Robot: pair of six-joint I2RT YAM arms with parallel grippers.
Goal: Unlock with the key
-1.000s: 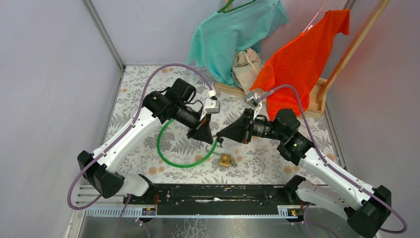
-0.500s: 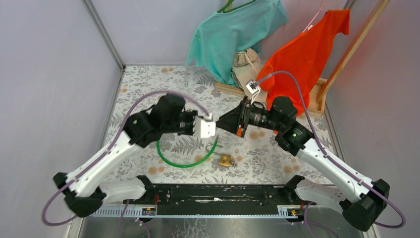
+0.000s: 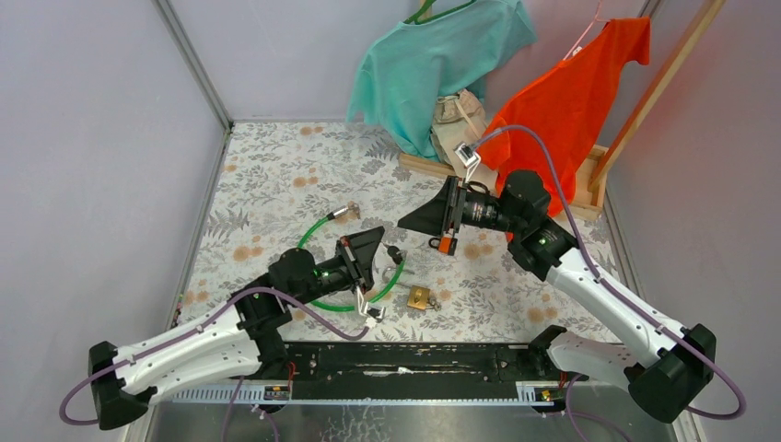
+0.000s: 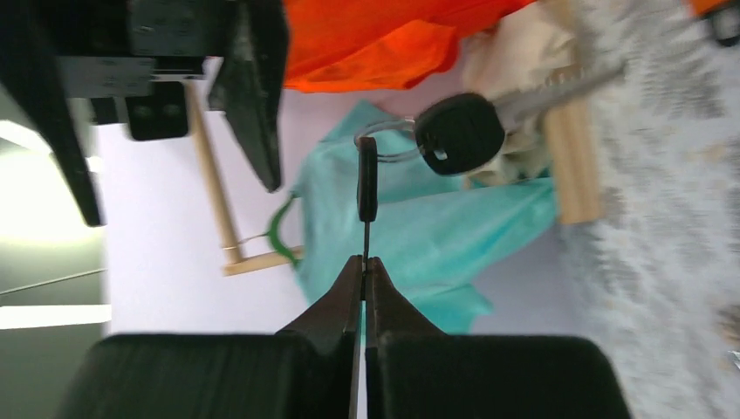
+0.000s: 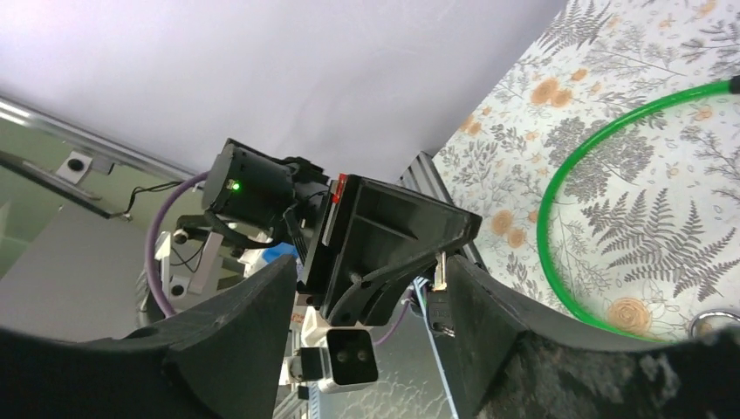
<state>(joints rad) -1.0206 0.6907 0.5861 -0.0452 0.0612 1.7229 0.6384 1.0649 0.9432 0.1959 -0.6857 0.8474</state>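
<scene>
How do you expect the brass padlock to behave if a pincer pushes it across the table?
The brass padlock lies flat, so it would probably slide rather than roll. Being compact metal, it is likely heavy for its size. If the green cable beside it is linked, that may drag along.

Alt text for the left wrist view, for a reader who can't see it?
The left gripper is shut on the tip of a black-headed key, seen edge on; a second key shares its ring. A teal shirt and an orange shirt are blurred behind.
</scene>
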